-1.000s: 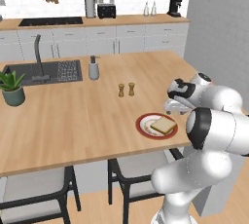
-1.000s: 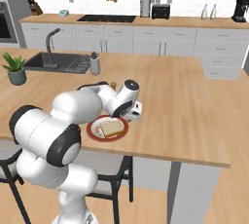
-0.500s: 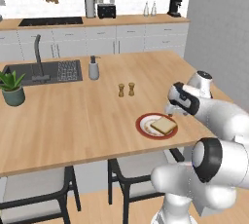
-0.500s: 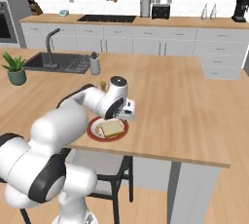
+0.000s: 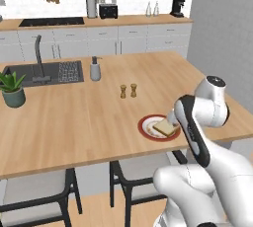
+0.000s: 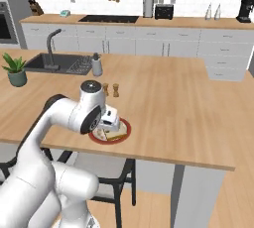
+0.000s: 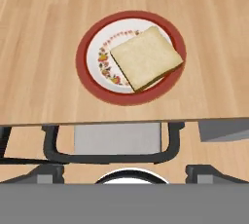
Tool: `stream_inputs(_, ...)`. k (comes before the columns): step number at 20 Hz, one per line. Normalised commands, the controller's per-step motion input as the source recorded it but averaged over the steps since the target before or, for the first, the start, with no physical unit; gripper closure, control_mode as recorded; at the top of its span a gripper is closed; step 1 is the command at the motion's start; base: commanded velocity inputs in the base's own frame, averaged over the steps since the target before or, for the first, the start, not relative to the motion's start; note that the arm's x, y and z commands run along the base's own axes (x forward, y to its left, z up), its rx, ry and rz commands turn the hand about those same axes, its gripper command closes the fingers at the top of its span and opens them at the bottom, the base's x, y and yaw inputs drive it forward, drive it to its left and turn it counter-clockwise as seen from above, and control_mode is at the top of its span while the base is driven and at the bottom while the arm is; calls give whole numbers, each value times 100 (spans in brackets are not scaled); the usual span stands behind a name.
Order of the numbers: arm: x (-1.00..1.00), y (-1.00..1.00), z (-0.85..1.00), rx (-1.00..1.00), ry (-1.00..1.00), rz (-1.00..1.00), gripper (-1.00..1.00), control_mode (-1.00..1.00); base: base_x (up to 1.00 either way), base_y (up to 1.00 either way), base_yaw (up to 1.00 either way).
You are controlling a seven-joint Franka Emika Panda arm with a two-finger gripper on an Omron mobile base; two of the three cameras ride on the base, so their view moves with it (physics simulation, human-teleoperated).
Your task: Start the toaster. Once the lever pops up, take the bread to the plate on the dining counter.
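The bread (image 7: pixel 146 58), a tan square slice, lies flat on the red-rimmed plate (image 7: pixel 80 65) near the front edge of the dining counter (image 7: pixel 44 18). My gripper (image 7: pixel 124 173) hovers above and just off that edge, open, its dark fingertips (image 7: pixel 46 171) wide apart with nothing between them. From the base, the plate (image 5: pixel 145 125) with the bread (image 5: pixel 164 129) sits beside my folded arm, which partly hides the gripper (image 6: pixel 109 123) over the plate (image 6: pixel 127 131). The black toaster (image 5: pixel 108 11) stands on the far worktop, also seen as the toaster (image 6: pixel 164 11).
Salt and pepper shakers (image 5: pixel 128 91), a soap dispenser (image 5: pixel 95 69), a sink (image 5: pixel 49 72) and a potted plant (image 5: pixel 13 89) are on the counter. Dark stools (image 5: pixel 123 169) stand under its front edge. A black coffee machine (image 5: pixel 178 5) is on the far worktop.
The arm has folded and drawn the hand back from beyond the plate toward the counter's front edge. The bread stays on the plate, and the jaws stay open.
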Motion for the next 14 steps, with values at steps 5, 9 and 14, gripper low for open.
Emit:
stream_inputs(5,-100,28,55,0,0,-5,-100,-100,0,0,0)
stream_inputs(9,-100,21,44,0,-4,0,-100,-100,0,0,0)
stream_inputs(14,-100,20,31,-5,-30,0,-100,-100,0,0,0)
